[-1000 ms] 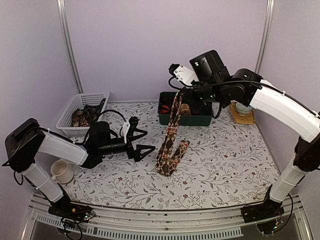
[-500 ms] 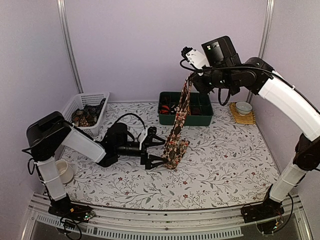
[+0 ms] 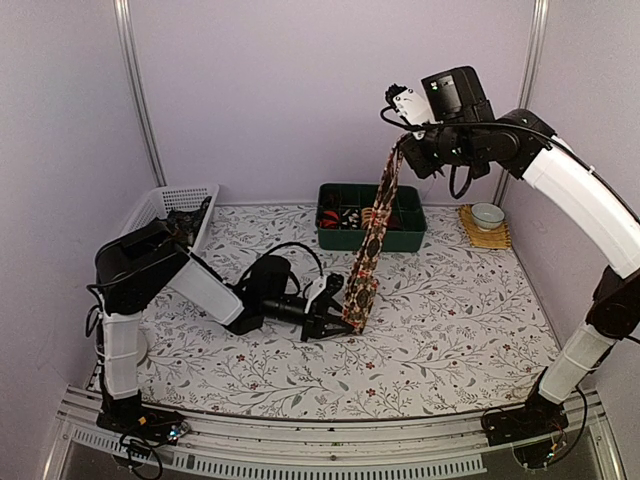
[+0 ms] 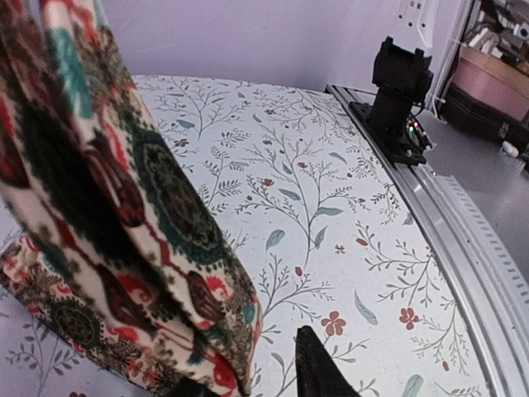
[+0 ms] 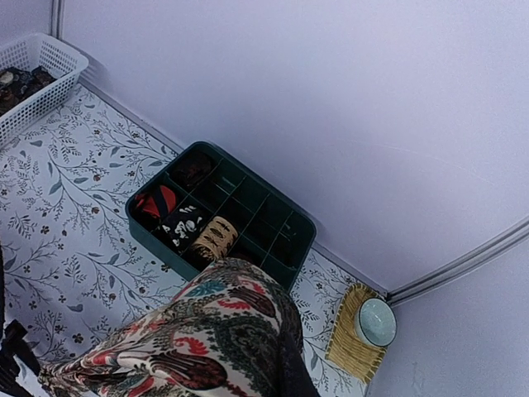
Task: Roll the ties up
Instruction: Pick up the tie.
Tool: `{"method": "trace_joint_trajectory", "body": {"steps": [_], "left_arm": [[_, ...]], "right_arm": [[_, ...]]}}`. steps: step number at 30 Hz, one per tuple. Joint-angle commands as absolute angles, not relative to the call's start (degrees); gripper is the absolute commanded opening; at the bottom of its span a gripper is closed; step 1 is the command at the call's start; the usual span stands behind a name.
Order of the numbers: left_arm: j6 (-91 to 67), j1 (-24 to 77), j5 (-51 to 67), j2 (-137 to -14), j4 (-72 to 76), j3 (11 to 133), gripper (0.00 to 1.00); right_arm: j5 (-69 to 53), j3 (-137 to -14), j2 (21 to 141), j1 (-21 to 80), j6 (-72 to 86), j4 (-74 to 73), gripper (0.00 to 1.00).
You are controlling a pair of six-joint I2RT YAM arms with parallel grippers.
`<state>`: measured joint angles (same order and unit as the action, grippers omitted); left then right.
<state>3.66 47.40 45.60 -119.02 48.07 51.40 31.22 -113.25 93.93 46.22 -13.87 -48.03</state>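
**Tie hung vertical, low end being pinned for the roll**

Lilac walls, floral-print table (image 3: 450,320). The right hand (image 3: 402,150) is raised high at far right, clamped shut on the narrow top end of the tie (image 3: 375,225). The tie is dark brown with a red and cream print. It hangs almost straight down, and its wide lower end is bunched on the table near centre.

My read on why it is held high: the lift takes out the slack and keeps the strip straight and untwisted. That gives the other arm one clean end to work from.

The left hand (image 3: 335,312) lies low along the table, coming in from the left, right at that bunched end. In the left wrist view the cloth fills the left side. One finger (image 4: 314,372) shows at the bottom with a sliver of table between it and the fabric, and the other finger is hidden under the cloth. The fingers bracket the end, but I cannot tell whether they actually pinch it.

- Green tray (image 3: 410,240) at the far side, behind the hanging tie, with rolled ties (image 5: 213,237) in its left compartments. Likely the drop target.
- White basket (image 3: 165,192) at far left, contents too dark to identify.

Stage is early, since nothing on this tie is rolled yet.

Risk is the left hand catching only one layer of the folded end, or the tie twisting as the top comes down.
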Motion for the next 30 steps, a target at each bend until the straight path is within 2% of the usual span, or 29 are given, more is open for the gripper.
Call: {"method": "trace_joint_trajectory", "body": {"steps": [1,3,7,11,15,20,25,30], "left_arm": [[3.35,48.61,45.66,-119.22,46.32,53.54,0.17],[2.48,48.71,43.97,-117.97,44.95,53.60,0.00],[2.36,48.75,33.91,-110.29,30.42,54.59,0.00],[1.33,48.70,22.79,-98.83,7.69,58.22,0.00],[-2.12,48.85,18.03,-87.24,-14.84,63.98,0.00],[-5.68,49.89,12.32,-78.35,-37.22,71.16,0.00],[-5.27,49.62,10.08,-76.35,-49.76,73.44,0.00],[1.52,47.43,16.14,-86.48,-51.82,70.50,0.00]], "right_arm": [[32.20,-113.76,86.48,44.56,-12.73,-47.15,0.00],[32.43,-112.98,86.20,44.10,-12.59,-47.11,0.00],[32.36,-110.85,85.90,42.63,-11.62,-48.16,0.00],[29.97,-108.82,86.79,41.11,-8.67,-52.81,0.00],[26.05,-106.37,88.26,40.92,-4.23,-58.81,0.00],[19.87,-101.22,87.11,40.92,-0.62,-61.50,0.00],[8.46,-91.45,84.13,40.92,3.23,-59.21,0.00],[3.76,-81.12,86.41,40.51,4.91,-59.40,0.00]]}}
